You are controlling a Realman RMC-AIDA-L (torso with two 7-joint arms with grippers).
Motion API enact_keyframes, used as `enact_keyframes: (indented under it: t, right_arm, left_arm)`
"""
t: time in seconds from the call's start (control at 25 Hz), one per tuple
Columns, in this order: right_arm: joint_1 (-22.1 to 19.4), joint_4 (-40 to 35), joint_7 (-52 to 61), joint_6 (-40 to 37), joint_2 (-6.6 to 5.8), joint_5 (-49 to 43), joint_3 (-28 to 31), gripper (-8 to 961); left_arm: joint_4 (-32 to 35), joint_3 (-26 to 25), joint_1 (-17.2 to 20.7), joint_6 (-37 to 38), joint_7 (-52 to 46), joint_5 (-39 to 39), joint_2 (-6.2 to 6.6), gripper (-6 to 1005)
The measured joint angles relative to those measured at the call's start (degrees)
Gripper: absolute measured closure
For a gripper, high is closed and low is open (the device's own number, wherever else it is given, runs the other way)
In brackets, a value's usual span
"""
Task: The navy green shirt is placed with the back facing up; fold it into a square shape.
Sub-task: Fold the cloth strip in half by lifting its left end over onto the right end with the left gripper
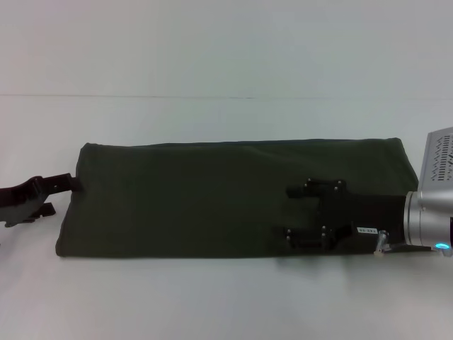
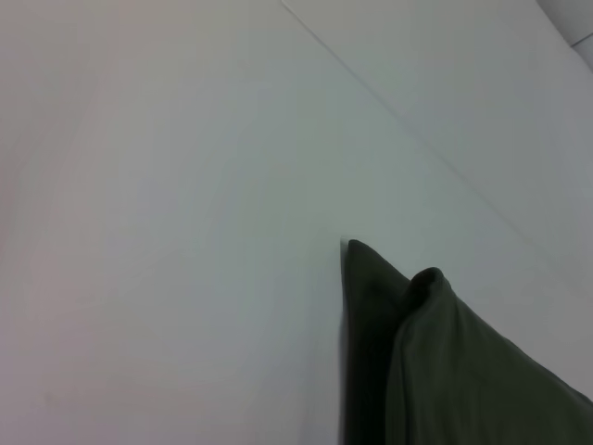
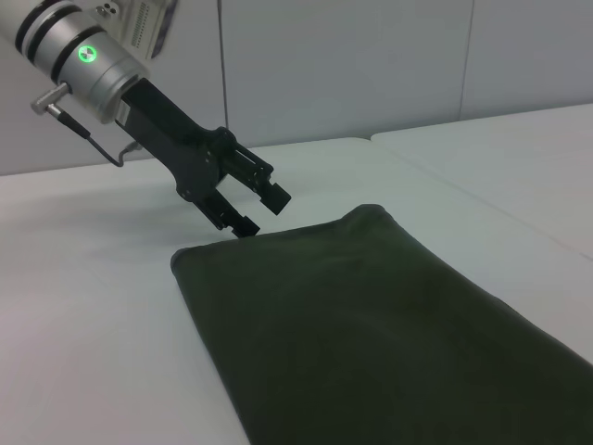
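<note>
The navy green shirt (image 1: 212,198) lies folded into a long flat band across the white table, plain side up. It also shows in the left wrist view (image 2: 435,371) and the right wrist view (image 3: 371,324). My left gripper (image 1: 60,195) is at the shirt's left end, just off its edge, open and holding nothing. The right wrist view shows it (image 3: 258,206) beside the band's far corner. My right gripper (image 1: 290,211) hovers over the right part of the shirt, its fingers spread wide, holding nothing.
The white table (image 1: 212,297) stretches on all sides of the shirt. A seam between table tops (image 1: 212,97) runs behind the shirt, and a pale wall stands at the back.
</note>
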Motion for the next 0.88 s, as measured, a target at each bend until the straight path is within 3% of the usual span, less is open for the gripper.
enact_keyframes:
  t: [0.88]
  right_arm:
    - [0.0, 0.5, 0.0, -0.1, 0.01, 0.0, 0.0, 102]
  left_arm:
    - [-0.6, 0.0, 0.3, -1.0, 0.0, 0.0, -0.19, 114]
